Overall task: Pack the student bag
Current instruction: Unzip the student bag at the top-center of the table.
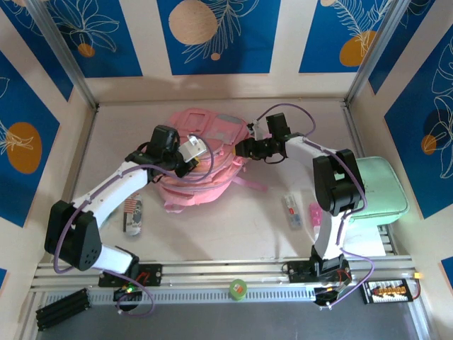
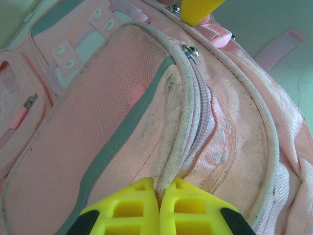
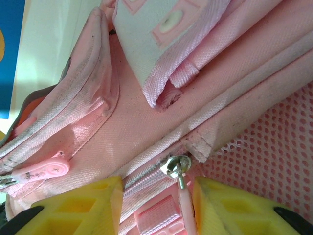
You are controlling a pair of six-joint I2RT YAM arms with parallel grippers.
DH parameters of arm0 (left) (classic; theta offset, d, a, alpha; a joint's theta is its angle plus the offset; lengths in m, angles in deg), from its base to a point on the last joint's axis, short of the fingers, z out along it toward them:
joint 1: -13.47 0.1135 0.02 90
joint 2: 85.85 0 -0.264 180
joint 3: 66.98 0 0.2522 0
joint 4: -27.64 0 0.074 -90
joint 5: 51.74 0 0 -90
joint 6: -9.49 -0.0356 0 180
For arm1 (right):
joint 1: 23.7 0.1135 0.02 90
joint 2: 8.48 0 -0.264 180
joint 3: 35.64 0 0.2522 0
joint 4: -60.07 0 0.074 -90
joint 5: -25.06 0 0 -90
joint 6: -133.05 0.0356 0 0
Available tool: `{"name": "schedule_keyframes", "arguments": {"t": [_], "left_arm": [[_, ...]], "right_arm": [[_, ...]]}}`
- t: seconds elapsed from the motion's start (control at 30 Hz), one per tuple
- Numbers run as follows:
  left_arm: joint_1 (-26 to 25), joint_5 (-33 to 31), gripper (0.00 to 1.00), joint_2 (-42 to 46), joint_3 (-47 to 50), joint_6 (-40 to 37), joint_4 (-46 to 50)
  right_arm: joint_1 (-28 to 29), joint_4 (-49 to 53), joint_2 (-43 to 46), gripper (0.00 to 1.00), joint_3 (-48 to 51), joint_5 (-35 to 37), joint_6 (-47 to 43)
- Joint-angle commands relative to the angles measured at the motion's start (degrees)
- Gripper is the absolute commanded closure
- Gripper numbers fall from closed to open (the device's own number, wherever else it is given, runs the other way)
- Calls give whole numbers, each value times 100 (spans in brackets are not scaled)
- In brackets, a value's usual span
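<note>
No text, brand, number or sign can be read in any of the views. The small flat packet (image 1: pixel 133 217) on the tabletop beside the left arm carries a dark printed pattern, too small to make out. The white packet (image 1: pixel 291 211) beside the right arm shows coloured marks, also too small to read. The pale patch on the student bag (image 1: pixel 205 191) bears only raised oval and square shapes in the left wrist view, no letters.
</note>
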Motion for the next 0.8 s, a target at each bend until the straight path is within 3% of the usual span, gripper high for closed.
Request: {"name": "schedule_keyframes", "arguments": {"t": [0.0, 0.43, 0.6, 0.77], "left_arm": [[76, 125, 100, 218, -81, 154, -347], [76, -41, 100, 137, -136, 297, -340], [73, -97, 100, -167, -418, 627, -154], [54, -169, 100, -493, -674, 961, -33]], "right_arm": [[29, 242, 172, 62, 38, -44, -163], [123, 454, 376, 95, 63, 433, -351], [387, 882, 650, 98, 162, 989, -735], [630, 979, 980, 98, 439, 949, -771]]}}
